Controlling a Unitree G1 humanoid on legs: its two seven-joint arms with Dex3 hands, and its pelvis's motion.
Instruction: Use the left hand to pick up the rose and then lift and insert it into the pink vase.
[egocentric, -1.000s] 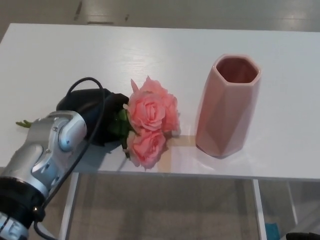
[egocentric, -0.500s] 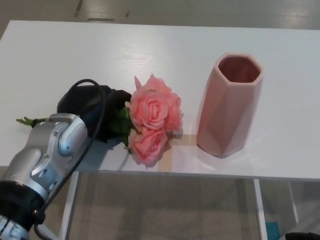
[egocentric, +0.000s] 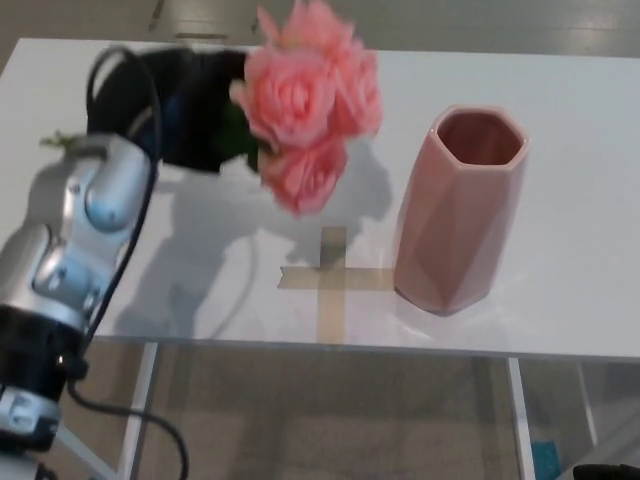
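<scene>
The rose (egocentric: 305, 105), a cluster of three pink blooms with green leaves behind them, is held above the white bench (egocentric: 520, 90), at about ten o'clock from the pink vase (egocentric: 455, 210) and well apart from it. Its stem runs left into the black left hand (egocentric: 185, 110), which is closed around it; the fingers are blurred, so the exact grip is hard to make out. A bit of green stem end pokes out at the hand's nine o'clock. The silver forearm (egocentric: 75, 240) rises from the lower left edge up to the hand, a black cable (egocentric: 125, 65) looping over the wrist. The vase stands upright, just right of a tape cross (egocentric: 332, 280) on the bench.
</scene>
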